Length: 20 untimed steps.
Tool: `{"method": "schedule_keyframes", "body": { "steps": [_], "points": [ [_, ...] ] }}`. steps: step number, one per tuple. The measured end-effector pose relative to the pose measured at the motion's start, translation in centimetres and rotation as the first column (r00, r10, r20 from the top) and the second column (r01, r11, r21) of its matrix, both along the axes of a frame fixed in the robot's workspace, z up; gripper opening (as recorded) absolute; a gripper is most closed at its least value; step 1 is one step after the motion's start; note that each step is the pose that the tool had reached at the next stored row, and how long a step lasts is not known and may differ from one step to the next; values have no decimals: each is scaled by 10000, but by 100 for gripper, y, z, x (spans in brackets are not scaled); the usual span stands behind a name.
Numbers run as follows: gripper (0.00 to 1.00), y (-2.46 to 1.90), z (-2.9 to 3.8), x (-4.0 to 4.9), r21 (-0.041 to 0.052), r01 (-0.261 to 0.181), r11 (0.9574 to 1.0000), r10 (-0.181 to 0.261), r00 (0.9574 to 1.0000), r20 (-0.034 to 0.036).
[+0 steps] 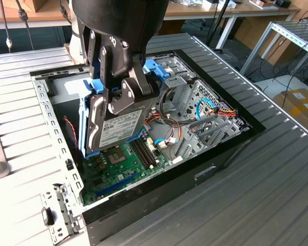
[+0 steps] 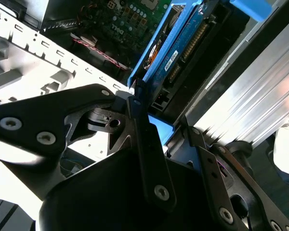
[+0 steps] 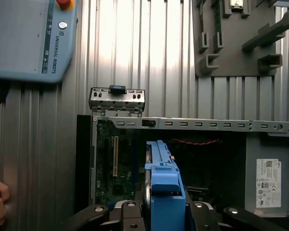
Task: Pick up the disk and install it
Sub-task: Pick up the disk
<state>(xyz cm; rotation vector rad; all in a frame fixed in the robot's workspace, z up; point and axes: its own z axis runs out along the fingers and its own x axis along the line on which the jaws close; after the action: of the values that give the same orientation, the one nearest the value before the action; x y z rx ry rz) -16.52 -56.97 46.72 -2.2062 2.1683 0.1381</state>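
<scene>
Exterior view: disk [image 1: 122, 129] in pincer [image 1: 115, 96]

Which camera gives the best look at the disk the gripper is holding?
The exterior view: the disk hangs tilted in the gripper above the open computer case, its labelled face and blue rails visible. The second wrist view shows it edge-on; the first wrist view shows mainly its blue rail end.
</scene>
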Motion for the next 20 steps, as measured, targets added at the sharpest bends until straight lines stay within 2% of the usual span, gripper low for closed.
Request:
{"method": "schedule_keyframes", "body": {
  "steps": [20],
  "points": [
    [37,-82,-11,79,0,0,10000,0,10000,0]
  ]
}}
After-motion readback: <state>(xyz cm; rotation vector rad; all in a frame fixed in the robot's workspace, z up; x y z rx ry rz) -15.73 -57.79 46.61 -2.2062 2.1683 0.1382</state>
